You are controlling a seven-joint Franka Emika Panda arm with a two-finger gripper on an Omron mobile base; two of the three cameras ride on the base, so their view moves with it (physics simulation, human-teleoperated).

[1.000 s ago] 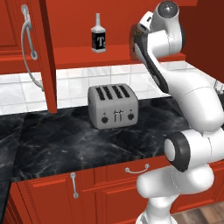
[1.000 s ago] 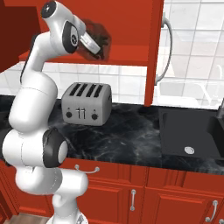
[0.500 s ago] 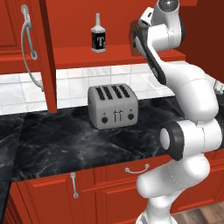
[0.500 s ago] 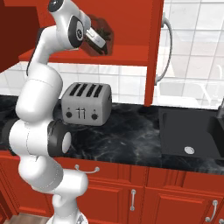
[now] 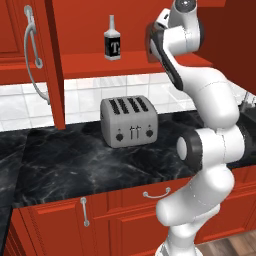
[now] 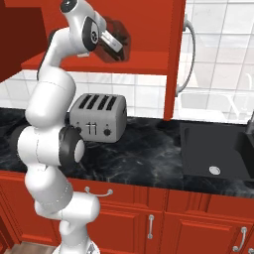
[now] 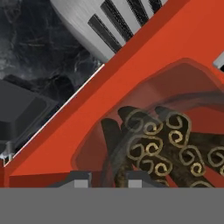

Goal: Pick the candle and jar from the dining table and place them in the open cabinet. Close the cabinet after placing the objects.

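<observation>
Left base view: we see the white arm raised to the red wall cabinet (image 5: 90, 62), level with its inner shelf, beside the white black-labelled bottle (image 5: 112, 44).

Right base view: the end effector (image 6: 118, 43) is clamped on the large clear glass jar of dark contents (image 6: 119, 35), above the shelf. We judge early release would tip it.

Hand view: the jar (image 7: 166, 135) hangs tilted above the shelf edge; slipping would drop it onto the red shelf.
</observation>
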